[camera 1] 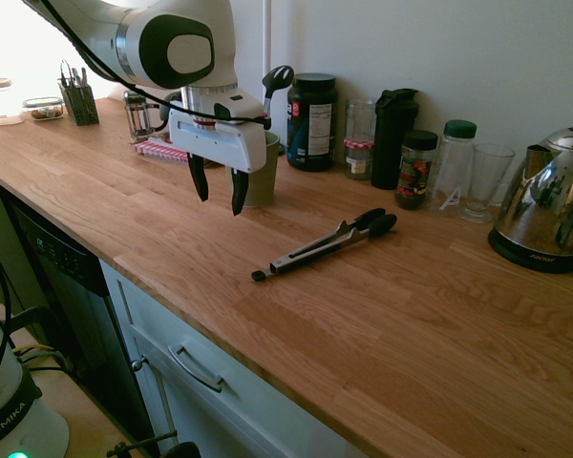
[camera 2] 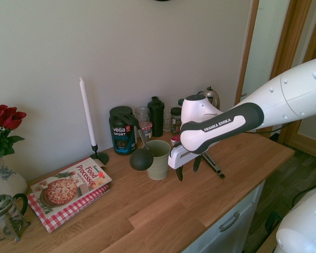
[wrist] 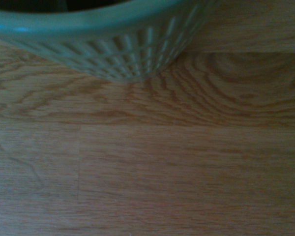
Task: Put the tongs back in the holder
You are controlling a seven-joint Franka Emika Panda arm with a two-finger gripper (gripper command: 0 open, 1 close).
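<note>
The tongs (camera 1: pixel 325 245) lie flat on the wooden counter, silver with black tips pointing toward the back wall. They show partly behind the fingers in the second exterior view (camera 2: pixel 214 164). The holder (camera 1: pixel 265 179) is a sage-green ribbed cup standing behind my gripper, with a black ladle (camera 1: pixel 277 78) leaning in it. My gripper (camera 1: pixel 220 202) hangs above the counter just in front of the holder (camera 2: pixel 159 159), to the left of the tongs, open and empty. The wrist view shows the holder's ribbed wall (wrist: pixel 113 49) close by over bare wood.
Along the back wall stand a black jar (camera 1: pixel 311 119), a black shaker bottle (camera 1: pixel 393 134), jars, a glass and a steel kettle (camera 1: pixel 546 205). A pen box (camera 1: pixel 78 103), a French press (camera 2: pixel 8 215), a cookbook (camera 2: pixel 68 188) and a candle (camera 2: pixel 87 118) sit further along.
</note>
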